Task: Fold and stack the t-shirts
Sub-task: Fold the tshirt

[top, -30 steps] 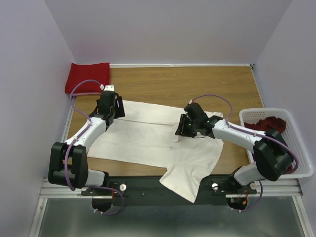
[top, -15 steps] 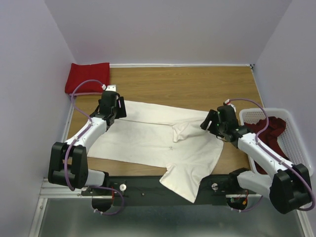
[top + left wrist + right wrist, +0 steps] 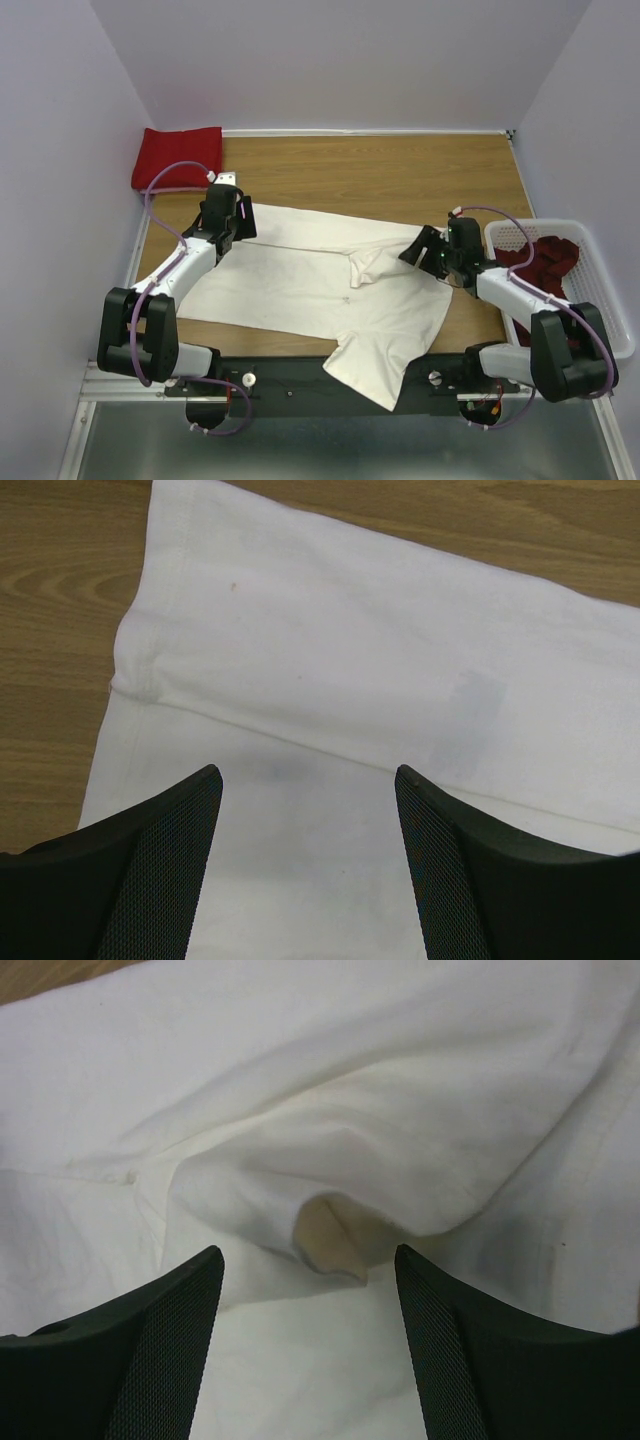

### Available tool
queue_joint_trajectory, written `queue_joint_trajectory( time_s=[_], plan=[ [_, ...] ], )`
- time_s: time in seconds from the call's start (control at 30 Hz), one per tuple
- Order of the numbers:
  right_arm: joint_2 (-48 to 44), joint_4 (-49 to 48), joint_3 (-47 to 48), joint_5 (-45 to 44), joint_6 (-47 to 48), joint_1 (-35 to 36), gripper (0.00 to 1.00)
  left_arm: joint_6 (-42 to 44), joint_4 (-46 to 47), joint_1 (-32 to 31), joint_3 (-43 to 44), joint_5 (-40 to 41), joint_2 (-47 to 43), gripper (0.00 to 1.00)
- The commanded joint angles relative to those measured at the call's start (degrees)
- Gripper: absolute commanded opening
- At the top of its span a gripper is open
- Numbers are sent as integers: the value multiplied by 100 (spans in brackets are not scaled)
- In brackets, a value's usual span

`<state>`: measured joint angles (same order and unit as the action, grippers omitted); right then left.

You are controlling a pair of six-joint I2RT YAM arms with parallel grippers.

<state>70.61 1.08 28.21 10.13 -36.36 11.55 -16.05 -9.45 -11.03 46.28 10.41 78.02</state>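
The cream-white t-shirt (image 3: pixel 320 285) lies spread across the table, one part hanging over the near edge. A rumpled fold (image 3: pixel 300 1210) rises at its middle right. My left gripper (image 3: pixel 228 212) is open over the shirt's far left corner (image 3: pixel 300 660), holding nothing. My right gripper (image 3: pixel 420 250) is open above the shirt's right side, just right of the rumpled fold, holding nothing. A folded bright red t-shirt (image 3: pixel 177 155) lies at the far left corner. A dark red t-shirt (image 3: pixel 545 255) lies bunched in the basket.
A white plastic lattice basket (image 3: pixel 600 300) stands at the table's right edge. Bare wooden table (image 3: pixel 400 175) shows behind the shirt. Walls close in the left, back and right sides.
My right gripper has let go of the shirt's middle and pulled back to the right, leaving a rumpled fold there. My left gripper has barely moved.
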Motion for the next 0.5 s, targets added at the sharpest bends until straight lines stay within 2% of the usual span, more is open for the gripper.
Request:
queue_joint_trajectory(
  time_s=[0.0,0.13,0.47],
  plan=[
    [269,-512,88,604,269,-39,75,59,14,-31,153,-22,56,78],
    [453,-583,167,762,349,-30,73,59,14,-31,153,-22,64,78],
    [156,-398,343,2052,358,-39,53,58,-4,-40,171,-31,91,78]
  ],
)
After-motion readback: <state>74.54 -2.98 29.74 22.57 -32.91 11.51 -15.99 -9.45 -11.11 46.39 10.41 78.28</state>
